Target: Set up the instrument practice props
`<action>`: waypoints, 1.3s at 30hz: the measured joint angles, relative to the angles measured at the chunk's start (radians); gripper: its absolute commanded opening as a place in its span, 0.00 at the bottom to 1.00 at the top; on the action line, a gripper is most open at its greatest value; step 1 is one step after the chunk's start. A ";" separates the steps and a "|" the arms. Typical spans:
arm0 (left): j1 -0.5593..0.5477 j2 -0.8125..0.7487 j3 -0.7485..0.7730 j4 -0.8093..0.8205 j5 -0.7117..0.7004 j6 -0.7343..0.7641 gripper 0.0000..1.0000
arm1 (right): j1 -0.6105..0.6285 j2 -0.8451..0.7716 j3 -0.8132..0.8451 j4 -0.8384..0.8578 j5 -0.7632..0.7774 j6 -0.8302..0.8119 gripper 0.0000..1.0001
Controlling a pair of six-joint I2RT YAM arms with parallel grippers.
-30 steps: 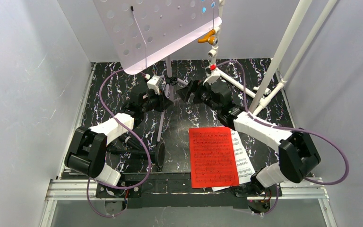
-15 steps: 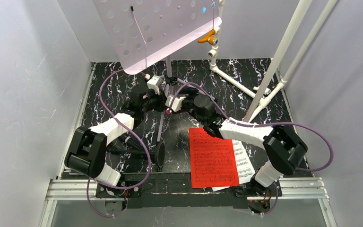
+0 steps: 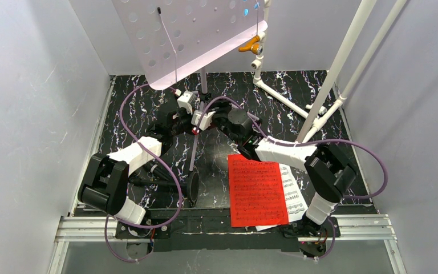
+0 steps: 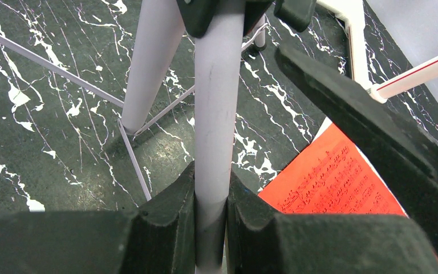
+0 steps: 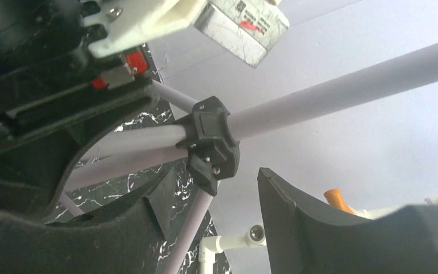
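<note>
Music stand (image 3: 194, 34) upright, left hand (image 4: 211, 194) clamping it, right hand (image 5: 214, 177) gaping alongside; pages (image 3: 258, 190) and microphone stand (image 3: 193, 185) lie unplaced, lower centre.

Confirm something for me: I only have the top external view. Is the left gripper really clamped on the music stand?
Observer: Yes, the left wrist view shows the left gripper shut on the lilac stand pole.
Operator: And the other arm?
Observer: Right wrist view: the right gripper is open, its fingers either side of the black collar where the stand's tubes meet.
Operator: Touching it?
Observer: A gap shows at one finger; the other is too close to tell.
</note>
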 measured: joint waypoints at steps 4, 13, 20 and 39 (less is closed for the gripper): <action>0.000 0.000 0.000 0.000 0.000 0.000 0.00 | -0.001 0.038 0.039 0.007 0.003 -0.004 0.54; 0.000 0.000 0.000 0.000 -0.002 0.000 0.00 | -0.012 0.093 0.082 0.013 0.030 0.031 0.38; 0.004 0.000 0.000 0.006 -0.022 -0.002 0.00 | -0.005 0.120 0.123 -0.005 0.098 0.142 0.13; 0.000 0.000 0.002 0.005 0.019 -0.001 0.00 | -0.198 0.028 0.190 -0.304 -0.197 1.663 0.01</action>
